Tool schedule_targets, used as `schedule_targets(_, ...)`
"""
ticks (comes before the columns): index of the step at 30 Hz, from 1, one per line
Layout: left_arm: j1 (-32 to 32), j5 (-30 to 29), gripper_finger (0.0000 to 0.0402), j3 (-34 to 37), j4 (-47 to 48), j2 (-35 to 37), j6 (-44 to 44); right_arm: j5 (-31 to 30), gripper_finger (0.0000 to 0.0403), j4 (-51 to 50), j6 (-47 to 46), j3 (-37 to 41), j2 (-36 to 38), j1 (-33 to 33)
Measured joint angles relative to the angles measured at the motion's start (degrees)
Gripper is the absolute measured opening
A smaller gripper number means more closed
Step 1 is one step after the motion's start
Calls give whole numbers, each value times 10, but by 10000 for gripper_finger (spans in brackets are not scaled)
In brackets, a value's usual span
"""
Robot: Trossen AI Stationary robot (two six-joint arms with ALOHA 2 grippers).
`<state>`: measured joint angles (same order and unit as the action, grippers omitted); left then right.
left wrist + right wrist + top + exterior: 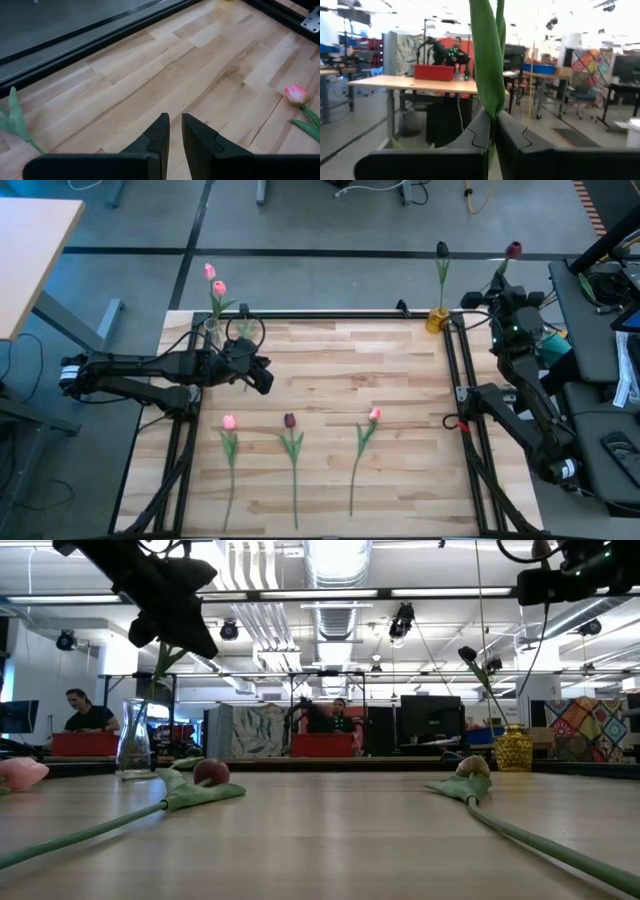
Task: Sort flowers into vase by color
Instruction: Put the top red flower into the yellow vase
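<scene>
A clear vase (212, 330) at the table's far left corner holds two pink tulips (214, 280). A yellow vase (437, 320) at the far right corner holds one dark tulip (442, 250). On the near half of the table lie a pink tulip (229, 422), a dark one (289, 420) and another pink one (374, 415). My left gripper (262, 377) (175, 122) hovers near the clear vase, all but shut and holding nothing. My right gripper (497, 288) (493, 125) is raised to the right of the yellow vase, shut on a maroon tulip (513, 250). My right gripper pinches the maroon tulip between its two fingers where stem and green leaf (490, 107) meet. The fingers are level, point toward the table's far side and lie across the stem. The flower is lifted clear and stands upright, with its head (513, 250) above the fingers.
Black frame rails (455, 380) run along the table's left, right and far edges. The wood (340, 365) between the two vases holds another flower, just right of the clear vase. In the low view people sit at desks in the room behind the table.
</scene>
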<state>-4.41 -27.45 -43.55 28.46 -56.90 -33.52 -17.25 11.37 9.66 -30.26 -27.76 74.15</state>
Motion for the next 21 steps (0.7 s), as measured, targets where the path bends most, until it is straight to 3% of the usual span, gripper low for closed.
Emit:
schedule_targets(6,-4,0,35,0,0,0,0,-23,8,-18,-26,8,23,-2)
schedule_targets(11,-4,0,35,0,0,0,-2,-17,8,-82,-38,6,92,-32)
schedule_targets(17,-4,33,35,0,0,0,-1,50,8,-197,-60,-18,184,-93)
schedule_targets(21,-4,49,35,0,-1,0,0,108,8,-277,-74,-39,205,-127)
